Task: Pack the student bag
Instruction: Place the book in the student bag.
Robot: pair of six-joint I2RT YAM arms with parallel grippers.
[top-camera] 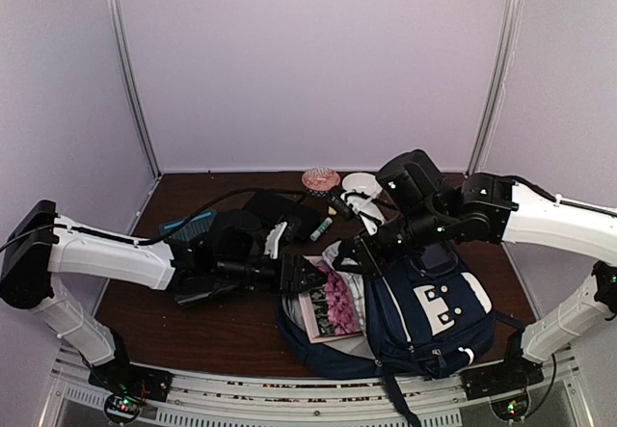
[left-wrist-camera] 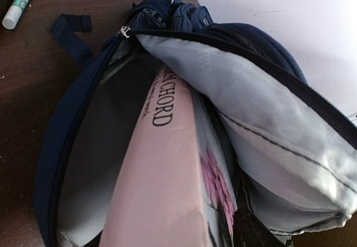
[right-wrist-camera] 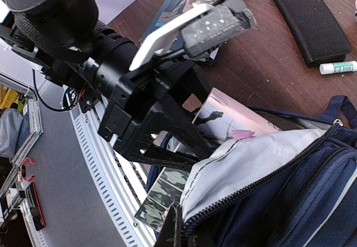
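Observation:
The student bag point(top-camera: 434, 326) lies at the front right of the table, navy with a white patch. Its main pocket gapes and shows grey lining point(left-wrist-camera: 268, 119). A book point(top-camera: 333, 304) with a pink spine point(left-wrist-camera: 162, 174) and pink flowers on its cover sticks halfway out of that pocket. My left gripper point(top-camera: 307, 275) is at the book's outer end with its jaws open wide; its fingers are hidden in the left wrist view. My right gripper point(right-wrist-camera: 179, 233) is shut on the bag's rim point(right-wrist-camera: 245, 163) and holds the mouth up and open.
A glue stick point(top-camera: 321, 229) and a black case point(right-wrist-camera: 309, 21) lie on the table behind the bag. A pink glass bowl point(top-camera: 320, 177) and a white item point(top-camera: 359, 184) stand at the back. A blue item point(top-camera: 188, 223) lies beside the left arm. The metal rail point(right-wrist-camera: 106, 163) runs along the near edge.

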